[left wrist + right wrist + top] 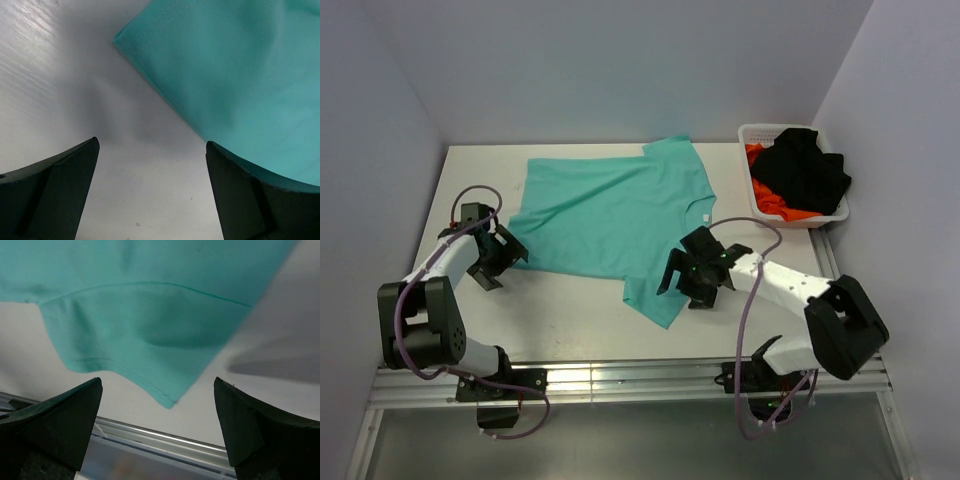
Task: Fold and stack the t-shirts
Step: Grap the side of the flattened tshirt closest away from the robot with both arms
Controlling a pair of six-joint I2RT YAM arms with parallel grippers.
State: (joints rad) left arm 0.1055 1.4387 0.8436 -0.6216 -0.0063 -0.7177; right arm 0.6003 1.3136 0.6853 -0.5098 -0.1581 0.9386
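A teal-green t-shirt (610, 215) lies spread flat on the white table, with a small white label near its neck (702, 213). My left gripper (502, 260) is open at the shirt's left bottom corner. In the left wrist view that gripper (152, 150) has bare table between its fingers, and the teal-green t-shirt (235, 75) runs by the right finger. My right gripper (686, 284) is open beside the near sleeve. In the right wrist view the right gripper (157, 390) sits just short of the sleeve (150, 335). A black t-shirt (805, 170) and an orange-red one (770, 205) are bunched in the basket.
The white slotted basket (752, 131) stands at the back right, by the right wall. A metal rail (165, 435) runs along the table's near edge, close under my right gripper. Walls enclose the table at the back and both sides.
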